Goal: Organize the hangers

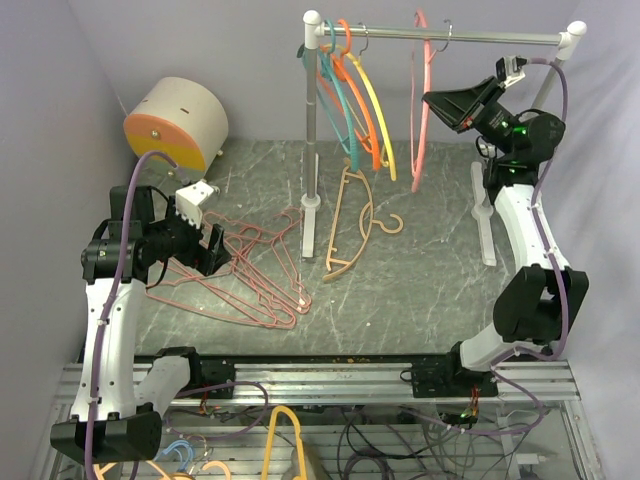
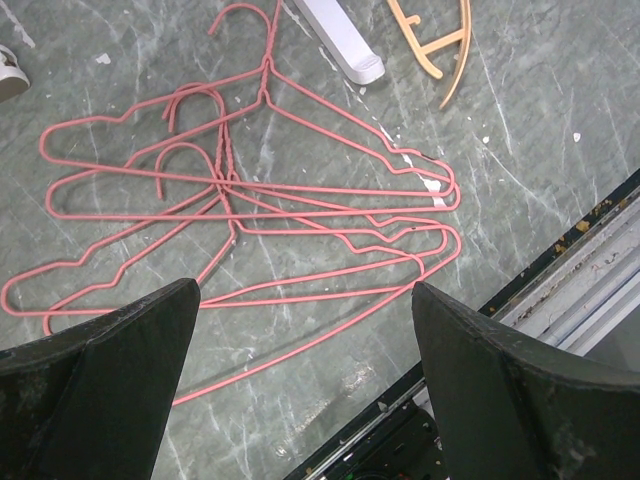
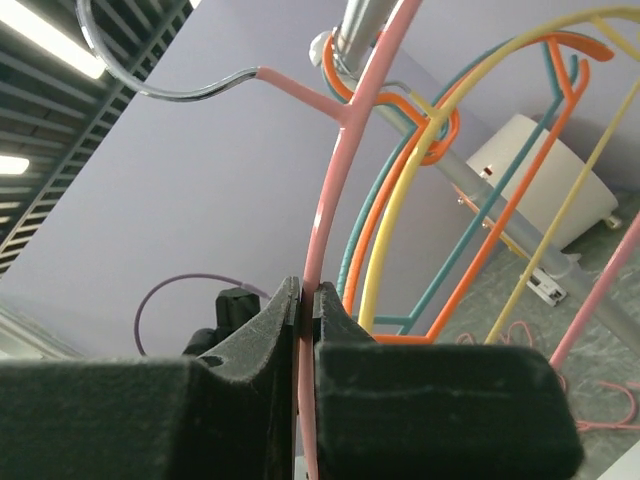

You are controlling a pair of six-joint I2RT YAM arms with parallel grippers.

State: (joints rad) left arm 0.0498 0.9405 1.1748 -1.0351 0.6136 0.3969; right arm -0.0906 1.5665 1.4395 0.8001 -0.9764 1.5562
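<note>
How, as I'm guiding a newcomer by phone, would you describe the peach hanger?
From the silver rail, follow the left post down to its white foot on the table. Just right of it one hanger lies flat. It is thick peach plastic, unlike the thin pink wire hangers piled to its left and the coloured ones hung above.

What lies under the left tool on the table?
A pile of pink wire hangers lies on the table under the open left tool. Its fingers cover part of the pile.
</note>
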